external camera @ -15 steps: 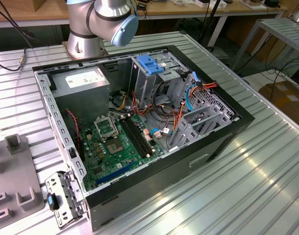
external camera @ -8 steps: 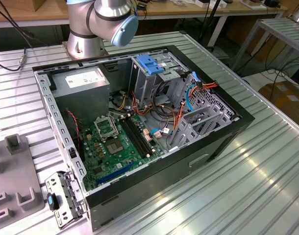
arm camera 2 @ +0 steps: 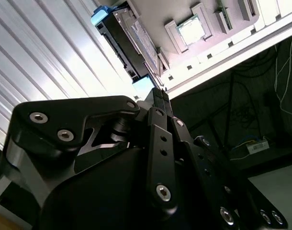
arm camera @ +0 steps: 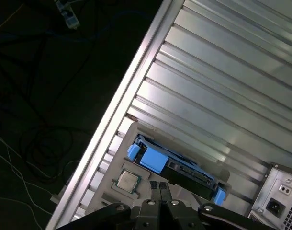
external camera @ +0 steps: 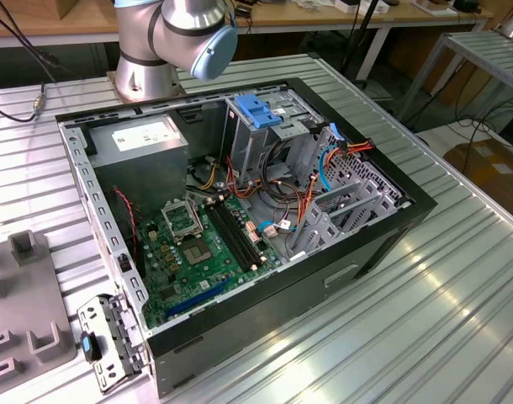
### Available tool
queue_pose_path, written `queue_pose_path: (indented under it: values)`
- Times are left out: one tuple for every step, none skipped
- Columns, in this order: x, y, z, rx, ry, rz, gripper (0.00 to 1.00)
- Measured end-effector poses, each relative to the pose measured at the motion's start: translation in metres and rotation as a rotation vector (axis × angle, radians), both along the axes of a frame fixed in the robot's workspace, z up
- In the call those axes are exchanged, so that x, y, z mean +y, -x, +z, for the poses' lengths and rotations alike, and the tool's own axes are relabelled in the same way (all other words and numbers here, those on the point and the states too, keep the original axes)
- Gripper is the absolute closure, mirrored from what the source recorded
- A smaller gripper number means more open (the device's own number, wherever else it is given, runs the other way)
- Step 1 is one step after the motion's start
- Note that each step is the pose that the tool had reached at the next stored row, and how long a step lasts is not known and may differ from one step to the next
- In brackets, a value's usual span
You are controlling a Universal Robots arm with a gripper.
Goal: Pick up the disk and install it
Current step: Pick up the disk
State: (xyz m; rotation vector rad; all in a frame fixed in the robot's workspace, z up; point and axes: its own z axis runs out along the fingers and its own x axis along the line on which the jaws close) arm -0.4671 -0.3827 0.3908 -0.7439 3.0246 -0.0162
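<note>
1. My gripper (arm camera: 160, 188) has its two black fingers pressed together to a narrow point, holding nothing
2. The disk (arm camera: 184, 167) sits just beyond my fingertips: a dark slab in a bright blue carrier with two small end tabs, apparently standing on its long edge
3. It sits in a grey moulded tray (arm camera 2: 160, 14), which also holds one square processor chip (arm camera 2: 191, 29)
4. The tray rests on a ribbed aluminium table (arm camera: 222, 72)
5. In the exterior view, the open black computer case (external camera: 383, 236) holds one green motherboard (external camera: 198, 252) at 7 o'clock, one grey power supply (external camera: 143, 139) at 11 and one metal cage (external camera: 256, 147) at 12
</note>
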Motion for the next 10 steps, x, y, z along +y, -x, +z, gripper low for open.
queue_pose_path:
  values:
    - [0.0, 0.0, 0.0, 0.0, 0.0, 0.006, 0.89]
    - [0.0, 0.0, 0.0, 0.0001, 0.0, 0.013, 0.89]
    - [0.0, 0.0, 0.0, 0.0, 0.0, 0.018, 0.89]
    - [0.0, 0.0, 0.0, 0.0001, 0.0, 0.023, 0.89]
    - [0.0, 0.0, 0.0, 0.0001, 0.0, 0.028, 0.89]
    - [0.0, 0.0, 0.0, 0.0001, 0.0, 0.034, 0.89]
    - [0.0, 0.0, 0.0, 0.0, 0.0, 0.04, 0.89]
    - [0.0, 0.0, 0.0, 0.0001, 0.0, 0.045, 0.89]
    - [0.0, 0.0, 0.0, 0.0001, 0.0, 0.05, 0.89]
    - [0.0, 0.0, 0.0, 0.0001, 0.0, 0.056, 0.89]
